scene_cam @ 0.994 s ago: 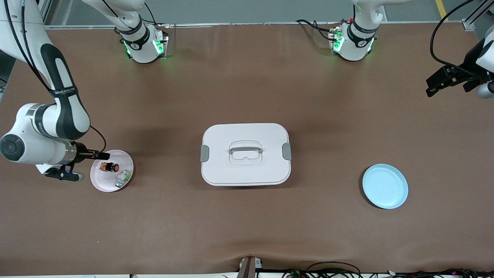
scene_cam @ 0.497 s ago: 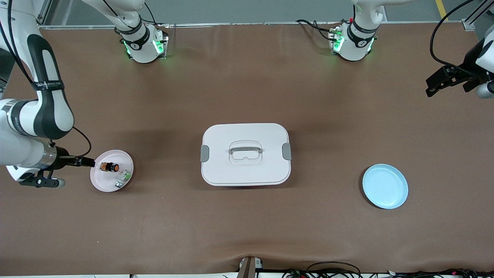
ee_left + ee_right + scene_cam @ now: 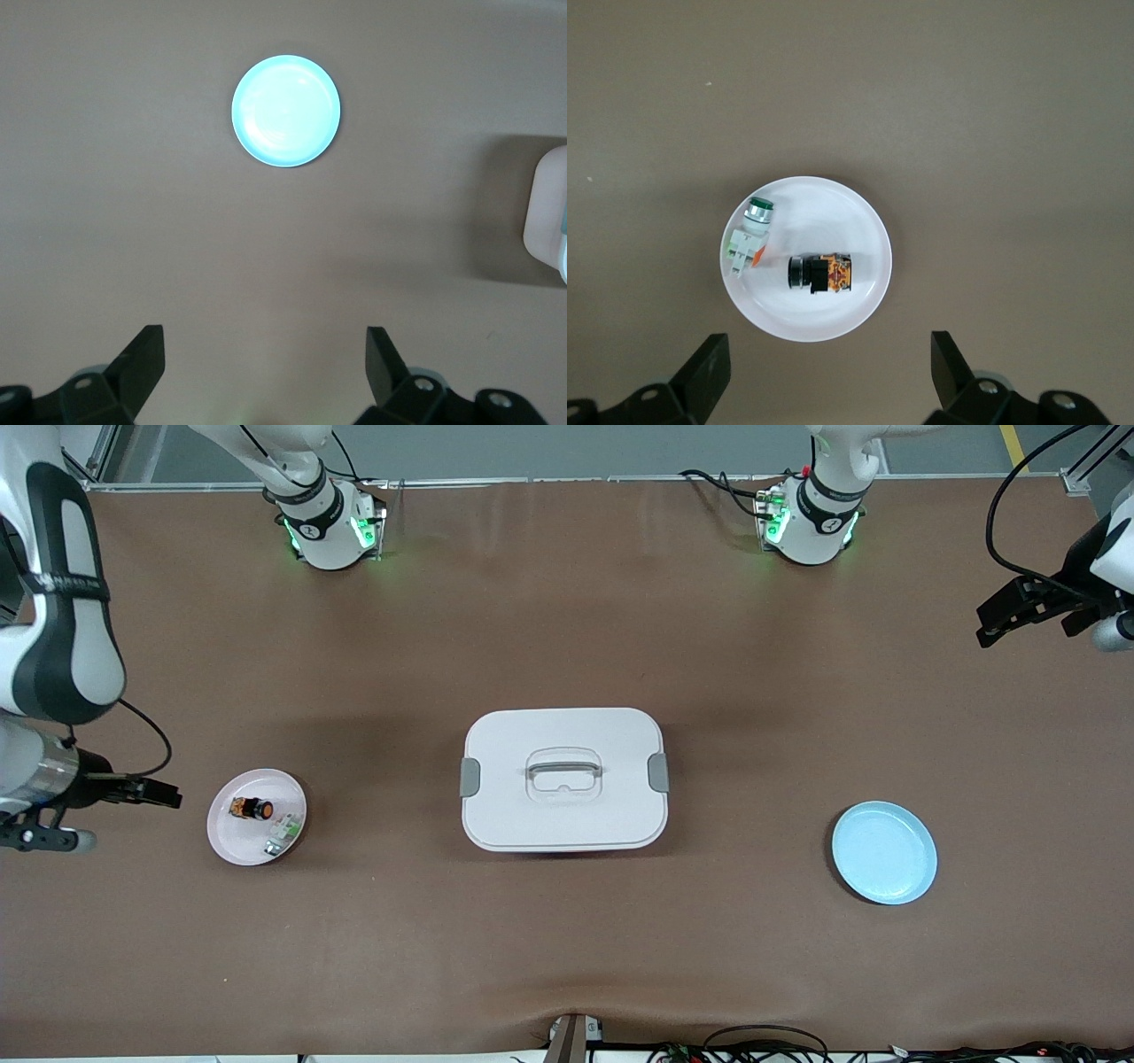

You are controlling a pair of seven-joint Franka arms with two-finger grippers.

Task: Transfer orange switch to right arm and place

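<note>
1. The orange switch (a tiny black cylinder with orange cap and coppery bands) is shown lying on its side in the round pink plate, toward the right arm's end of the table, just beside a small white-and-green part.
2. The right gripper is seen over bare table beside that plate, fingers spread, nothing held.
3. The left gripper is held open and empty over the left arm's end of the table, waiting.
4. Risks judged: the neighbouring part could be nudged or taken by mistake; the round body could be rolled from a pinch; it could be dropped in a handover above the white lidded box, missing the round light-blue plate.
</note>
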